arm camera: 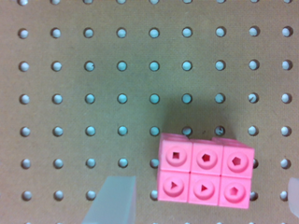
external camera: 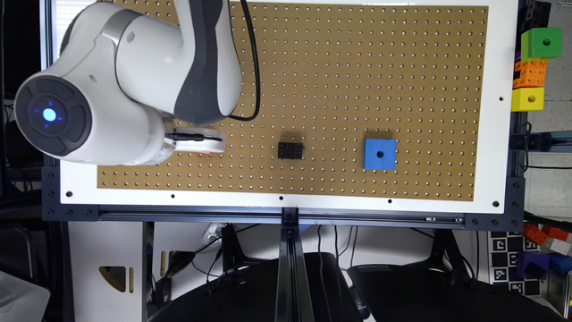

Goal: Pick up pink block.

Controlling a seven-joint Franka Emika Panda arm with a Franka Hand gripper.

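The pink block (arm camera: 203, 170) is a small bright pink brick with a 2x3 grid of round sockets, lying flat on the brown pegboard (arm camera: 93, 93). In the wrist view my gripper (arm camera: 204, 189) is open above it. One translucent fingertip (arm camera: 114, 198) stands well off one short end and the other fingertip (arm camera: 294, 189) just past the opposite end, neither touching the block. In the exterior view the gripper (external camera: 199, 142) hangs low over the board at the left, with a sliver of the pink block (external camera: 206, 154) showing under it.
A black studded brick (external camera: 290, 150) lies mid-board, and a larger blue cube with a hole (external camera: 379, 154) sits further toward the exterior view's right. Green (external camera: 543, 43), orange (external camera: 530, 74) and yellow (external camera: 528, 99) cubes are stacked beyond the board's right edge.
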